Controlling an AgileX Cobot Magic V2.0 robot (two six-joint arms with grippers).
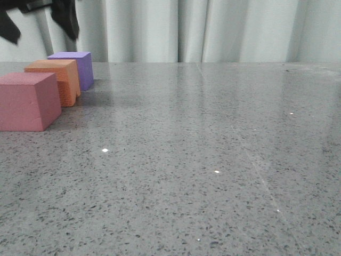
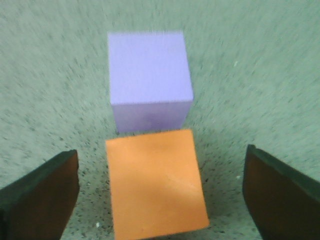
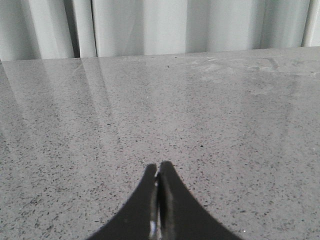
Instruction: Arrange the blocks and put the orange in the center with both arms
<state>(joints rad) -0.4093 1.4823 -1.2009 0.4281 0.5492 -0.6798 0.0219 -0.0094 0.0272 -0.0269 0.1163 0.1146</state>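
Looking forward over the speckled grey stone table (image 1: 213, 160), we see three foam-like cubes in a row at the far left: a pinkish-red cube (image 1: 27, 101) nearest, the orange cube (image 1: 56, 80) with its pebbled face in the middle, and a purple cube (image 1: 74, 66) farthest, before pale pleated curtains (image 1: 213, 29). Our left gripper (image 1: 40, 18) hangs dark and blurred above them. From our left wrist, that gripper (image 2: 160, 192) stands wide apart, its angular black fingers (image 2: 42, 200) on either side of the orange cube (image 2: 155, 182), clear of its flat matte top; the purple cube (image 2: 149, 75) sits just beyond it. From our right wrist, our right gripper (image 3: 158, 200) is pressed closed, tapered tips together, holding nothing above bare glossy stone (image 3: 200, 110).
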